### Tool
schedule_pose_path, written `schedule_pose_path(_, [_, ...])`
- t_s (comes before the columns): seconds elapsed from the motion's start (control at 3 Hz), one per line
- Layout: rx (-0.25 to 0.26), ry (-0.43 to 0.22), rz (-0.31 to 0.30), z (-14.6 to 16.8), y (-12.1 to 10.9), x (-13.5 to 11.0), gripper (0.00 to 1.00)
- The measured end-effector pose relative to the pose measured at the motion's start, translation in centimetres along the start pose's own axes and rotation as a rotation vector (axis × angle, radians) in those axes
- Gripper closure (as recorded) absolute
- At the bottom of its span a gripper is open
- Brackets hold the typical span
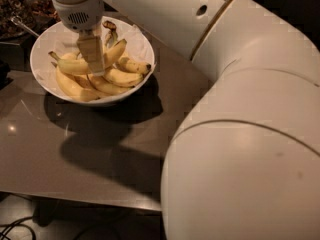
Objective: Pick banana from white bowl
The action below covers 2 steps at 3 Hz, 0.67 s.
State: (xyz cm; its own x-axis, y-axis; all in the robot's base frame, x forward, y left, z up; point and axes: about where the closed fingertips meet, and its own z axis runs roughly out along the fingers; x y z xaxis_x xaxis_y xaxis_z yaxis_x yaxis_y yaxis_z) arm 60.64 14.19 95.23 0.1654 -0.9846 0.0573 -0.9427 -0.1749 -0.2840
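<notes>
Bulbous cream-white arm [240,134], dark seams, tan-tipped end effector [94,64] at upper left

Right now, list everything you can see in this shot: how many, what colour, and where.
white bowl: one, white, on the table, far left.
long banana: one, yellow, across the top of the pile, at the pincer.
other bananas: several, yellow with brown ends, in the white bowl.
table: one, grey-brown, under the bowl.
dark clutter: count unclear, dark, behind the bowl at the top left.
cables: a few, dark, on the floor at the lower left.
arm: one, white, filling the right side.
pincer: one, tan, above the bananas in the bowl.
</notes>
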Motion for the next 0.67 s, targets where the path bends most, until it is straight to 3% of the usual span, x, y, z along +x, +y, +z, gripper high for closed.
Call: schedule_pose_path(0.67, [-0.045, 0.031, -0.014, 2.7, -0.6, -0.8, 0.31])
